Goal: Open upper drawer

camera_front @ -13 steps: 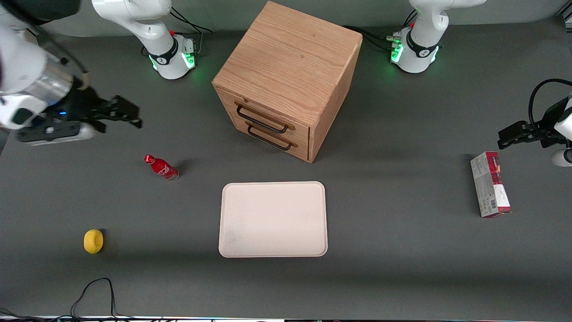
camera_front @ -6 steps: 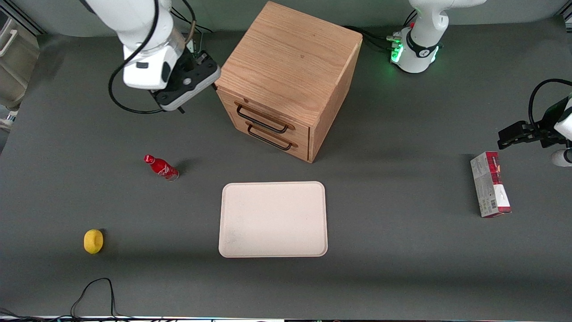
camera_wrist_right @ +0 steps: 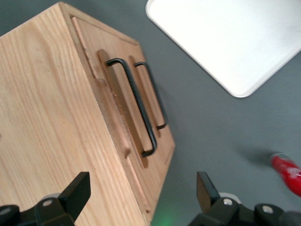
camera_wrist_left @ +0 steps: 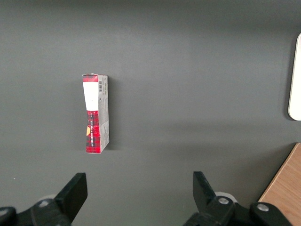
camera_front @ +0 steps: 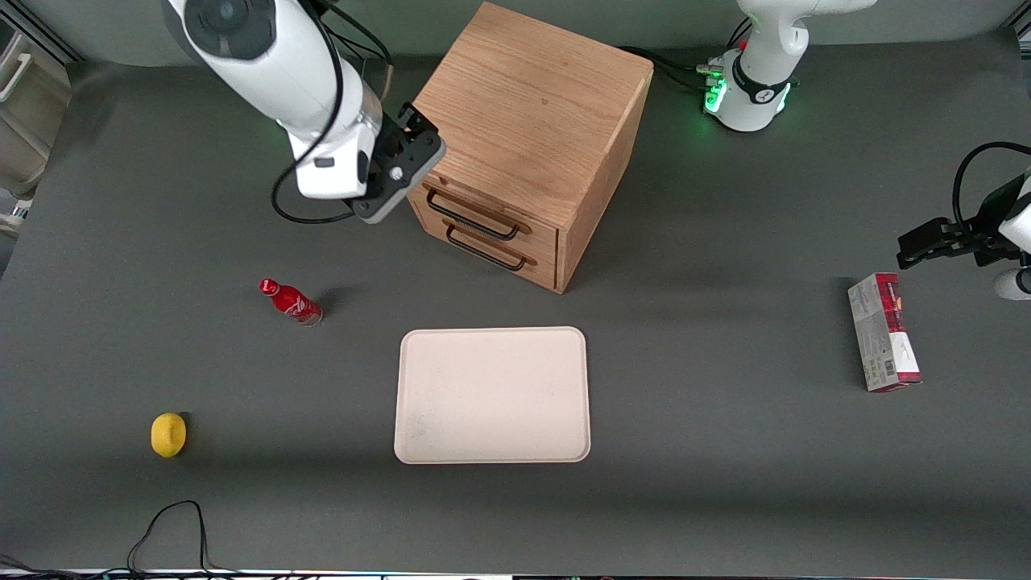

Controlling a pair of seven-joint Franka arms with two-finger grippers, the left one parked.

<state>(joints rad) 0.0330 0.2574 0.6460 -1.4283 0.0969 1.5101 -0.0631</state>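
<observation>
The oak cabinet (camera_front: 532, 105) stands at the middle of the table, turned at an angle, with both drawers shut. The upper drawer (camera_front: 483, 199) (camera_wrist_right: 92, 59) has a long black bar handle (camera_front: 471, 217) (camera_wrist_right: 136, 106); the bottom drawer's handle (camera_front: 486, 251) (camera_wrist_right: 155, 96) sits just below it. My right gripper (camera_front: 407, 153) (camera_wrist_right: 141, 193) hovers above the cabinet's top front corner at the working arm's end. It is open, with nothing between its fingers. It is apart from the handle.
A cream tray (camera_front: 491, 451) (camera_wrist_right: 235, 37) lies nearer the front camera than the cabinet. A red bottle (camera_front: 290, 300) (camera_wrist_right: 288, 172) and a yellow object (camera_front: 168, 434) lie toward the working arm's end. A red and grey box (camera_front: 884, 342) (camera_wrist_left: 95, 113) lies toward the parked arm's end.
My right arm has swung in from the working arm's end of the table to the cabinet's front corner. The drawers have not moved.
</observation>
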